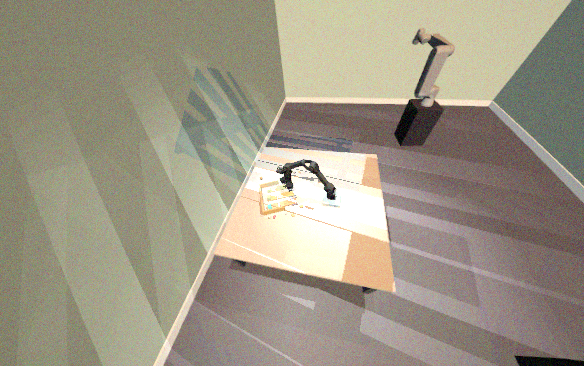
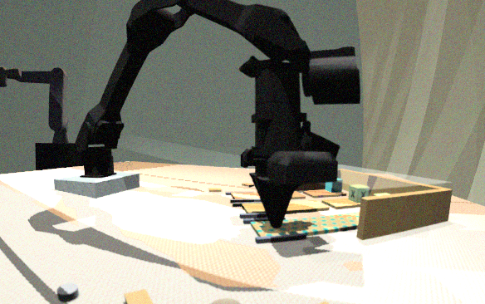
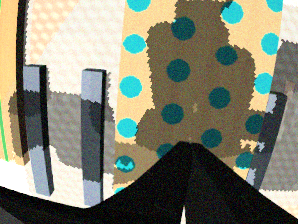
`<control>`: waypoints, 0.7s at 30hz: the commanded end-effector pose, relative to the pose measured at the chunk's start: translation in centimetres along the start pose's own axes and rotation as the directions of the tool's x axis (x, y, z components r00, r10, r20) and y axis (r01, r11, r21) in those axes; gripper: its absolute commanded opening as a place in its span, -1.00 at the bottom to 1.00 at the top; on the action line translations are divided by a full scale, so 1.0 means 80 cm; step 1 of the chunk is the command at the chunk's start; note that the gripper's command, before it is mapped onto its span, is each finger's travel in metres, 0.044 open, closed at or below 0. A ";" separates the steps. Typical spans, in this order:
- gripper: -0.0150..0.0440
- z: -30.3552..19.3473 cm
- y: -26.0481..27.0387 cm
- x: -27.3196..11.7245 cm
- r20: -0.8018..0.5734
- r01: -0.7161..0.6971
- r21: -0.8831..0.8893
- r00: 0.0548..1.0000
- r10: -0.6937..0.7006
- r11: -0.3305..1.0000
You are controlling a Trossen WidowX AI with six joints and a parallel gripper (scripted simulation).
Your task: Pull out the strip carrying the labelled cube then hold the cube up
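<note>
The dotted strip [image 2: 324, 223] [image 3: 155, 15], yellow with turquoise dots, lies flat between dark rails, its far end hidden behind the wooden wall. My gripper [image 2: 276, 227] [image 3: 186, 153] is shut and empty, pointing down with its tips at or just above the strip's near part; contact cannot be told. The green cube [image 2: 358, 193] bears X marks and stands behind the wall's near end, by a short yellow piece [image 2: 340, 203]. A teal cube [image 2: 333, 185] stands farther back on or behind an orange piece [image 2: 321, 193]. Another yellow strip lies beside the dotted one.
A wooden wall [image 2: 403, 213] [image 1: 261, 200] edges the strip area. Dark rails [image 3: 92, 135] [image 2: 282, 238] flank the strips. Another strip [image 3: 7, 75] shows at the wrist view's left edge. A grey disc [image 2: 67, 291] and a yellow piece [image 2: 139, 297] lie in the foreground.
</note>
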State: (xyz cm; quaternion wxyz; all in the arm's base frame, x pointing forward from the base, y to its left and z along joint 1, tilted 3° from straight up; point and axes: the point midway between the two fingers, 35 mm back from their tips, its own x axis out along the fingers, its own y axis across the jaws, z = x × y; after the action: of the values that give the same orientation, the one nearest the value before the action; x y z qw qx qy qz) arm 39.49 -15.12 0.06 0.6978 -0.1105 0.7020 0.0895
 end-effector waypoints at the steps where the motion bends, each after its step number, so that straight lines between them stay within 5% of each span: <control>1: -0.49 -0.014 0.001 0.007 -0.019 -0.009 0.002 1.000 0.009 1.000; 21: -0.49 -0.052 0.000 0.009 -0.021 -0.009 0.002 1.000 0.009 1.000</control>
State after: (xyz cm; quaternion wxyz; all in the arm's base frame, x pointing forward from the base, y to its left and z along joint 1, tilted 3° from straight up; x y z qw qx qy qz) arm 36.53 -16.03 0.06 0.6983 -0.1111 0.7014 0.0899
